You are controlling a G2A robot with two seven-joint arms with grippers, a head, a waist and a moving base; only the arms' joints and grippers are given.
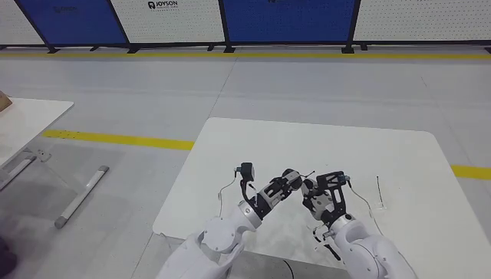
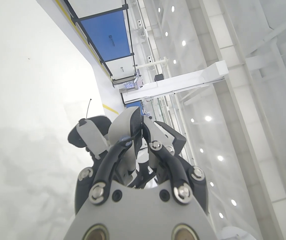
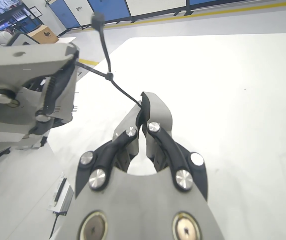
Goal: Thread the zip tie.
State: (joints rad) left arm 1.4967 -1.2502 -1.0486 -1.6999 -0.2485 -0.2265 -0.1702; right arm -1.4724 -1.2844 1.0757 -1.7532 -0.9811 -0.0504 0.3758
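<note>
Holding one black zip tie [image 3: 122, 91] between them, both grippers hang above the white table [image 1: 330, 137], close to its front edge and about midway along it.

Right gripper [image 3: 140, 106]: fingers pressed together on the strap. The strap leaves the fingertips and runs to a small lump [image 3: 109, 76]. From the lump, one strand goes across to the left gripper and a second rises free to a square end block [image 3: 97, 20], which is blurred. I cannot tell whether the lump is a locking head with the strap passed through it.

Left gripper [image 2: 142, 124]: fingers closed, with a thin black strand pinched between the ribbed pads.

Relative position: the two grippers are just beside each other, tips angled toward one another. In the top view the tie spans the short gap between them. The tie is held up off the table and does not touch it.

Second zip tie [image 1: 380, 190]: lies flat on the table, toward its right edge and about midway between its front and back edges. It is straight, apart from both grippers, and nothing touches it.
</note>
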